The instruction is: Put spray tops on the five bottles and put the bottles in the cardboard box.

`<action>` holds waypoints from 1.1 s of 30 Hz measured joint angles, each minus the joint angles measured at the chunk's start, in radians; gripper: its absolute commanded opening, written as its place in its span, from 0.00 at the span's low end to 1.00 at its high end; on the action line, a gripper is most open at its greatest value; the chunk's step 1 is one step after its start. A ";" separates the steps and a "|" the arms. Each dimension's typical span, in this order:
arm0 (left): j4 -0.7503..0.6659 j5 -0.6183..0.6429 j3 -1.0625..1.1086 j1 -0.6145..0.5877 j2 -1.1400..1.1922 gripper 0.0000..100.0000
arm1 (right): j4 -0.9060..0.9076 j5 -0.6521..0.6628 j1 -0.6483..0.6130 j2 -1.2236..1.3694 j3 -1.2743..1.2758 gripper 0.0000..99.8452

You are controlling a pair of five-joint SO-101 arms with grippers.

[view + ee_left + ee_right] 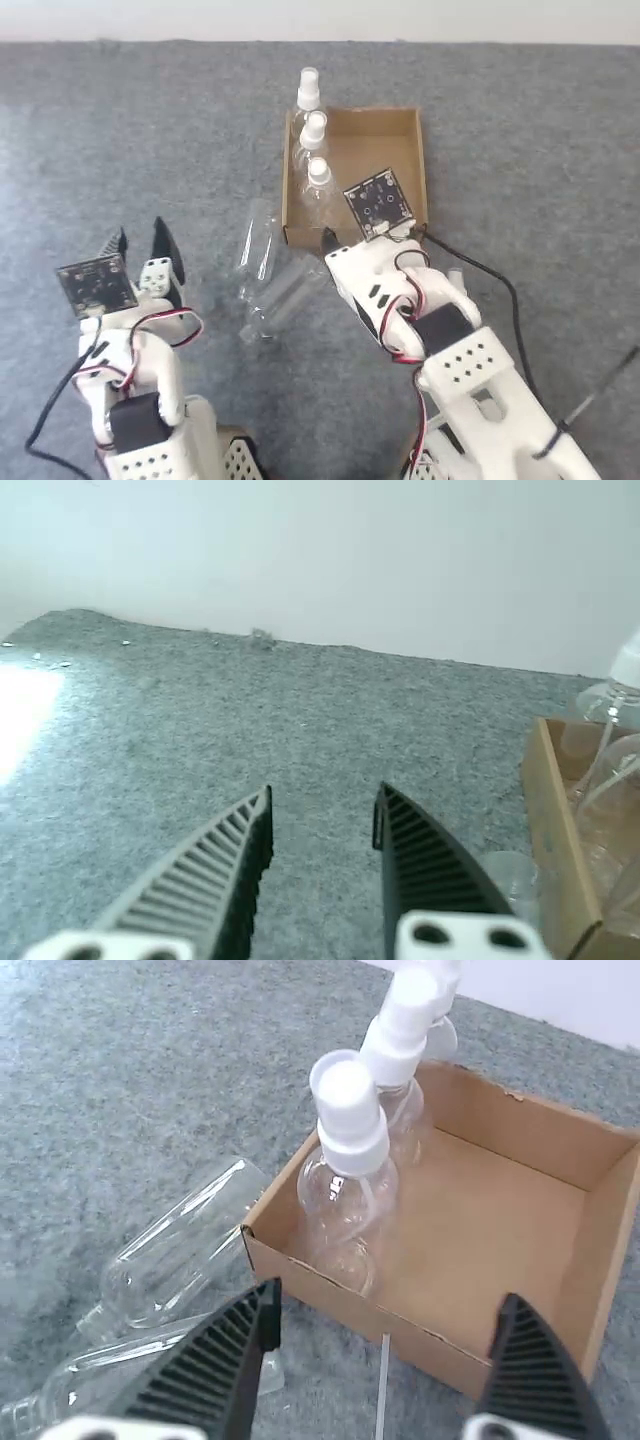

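Note:
The cardboard box (390, 150) stands at the back middle of the grey carpet. Three clear bottles with white spray tops (319, 172) stand upright in a row along its left wall (345, 1160). Two clear bottles without tops (262, 262) lie on the carpet just left of the box's front corner (175, 1250). My right gripper (390, 1305) is open wide above the box's front wall (420, 1345), holding nothing. A thin white tube (383, 1390) lies on the carpet below it. My left gripper (140, 240) is open and empty at the front left (320, 825), well away from the bottles.
The right arm (420, 310) stretches from the front edge up to the box. A small white piece (455, 274) lies just right of it. Bare carpet (120, 130) spreads to the left and beyond the box, up to a white wall (320, 550).

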 measured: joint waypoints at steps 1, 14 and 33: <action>-0.005 0.000 0.000 -0.017 0.000 0.15 | 0.014 0.000 0.000 -0.015 0.000 0.12; -0.041 0.081 0.012 -0.098 0.000 0.15 | 0.227 0.104 -0.071 -0.109 0.000 0.01; -0.044 0.081 0.012 -0.097 0.000 0.15 | 0.118 0.106 -0.258 0.331 -0.180 0.01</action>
